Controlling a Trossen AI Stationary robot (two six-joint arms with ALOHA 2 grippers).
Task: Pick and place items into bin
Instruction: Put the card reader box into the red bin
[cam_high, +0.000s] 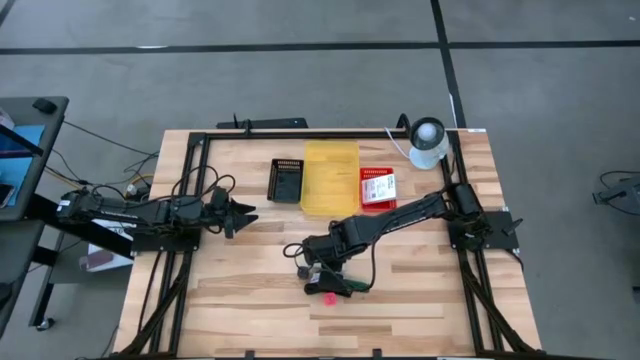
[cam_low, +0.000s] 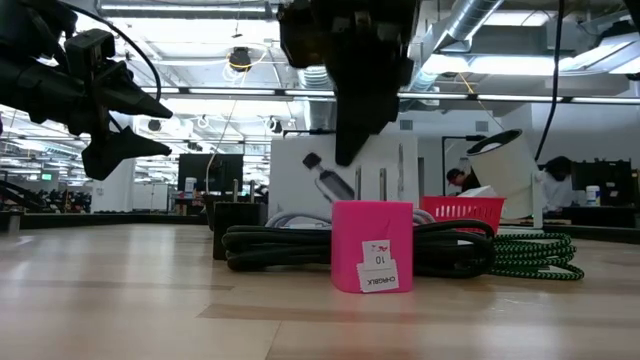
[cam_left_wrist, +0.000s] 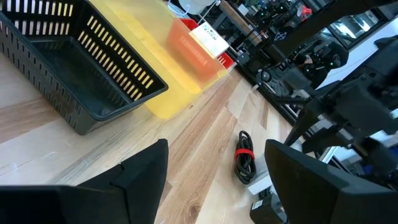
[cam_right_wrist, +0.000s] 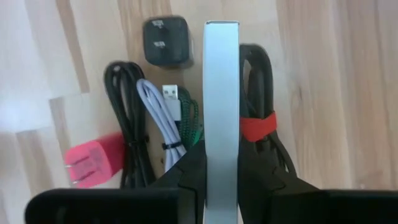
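Note:
My right gripper (cam_right_wrist: 221, 180) hangs over the item pile (cam_high: 325, 280) at the table's middle, shut on a white flat box (cam_right_wrist: 221, 93) standing on edge. Under it lie a black charger (cam_right_wrist: 166, 40), black cables (cam_right_wrist: 121, 118), a white USB cable (cam_right_wrist: 158, 102), a green braided cable (cam_right_wrist: 189, 118), a cable with a red tie (cam_right_wrist: 258, 124) and a pink plug block (cam_right_wrist: 90, 163). In the low view the pink block (cam_low: 372, 245) stands in front of the cables (cam_low: 280, 245). My left gripper (cam_high: 240, 215) waits open at the left, off the table. My right gripper pinches the white flat box across its thin width, one finger (cam_right_wrist: 189, 168) on each broad face, near the box's upper edge (cam_right_wrist: 221, 155). The fingers come from above, pointing down. The box (cam_low: 340, 185) stands upright on edge; cables hide its lower edge.
Along the far side stand a black slatted basket (cam_high: 285, 180), a yellow bin (cam_high: 330, 190) and a red basket (cam_high: 378, 200) holding a white piece. A white lamp-like object (cam_high: 428, 140) sits at the far right corner. Bare wood lies toward the near edge.

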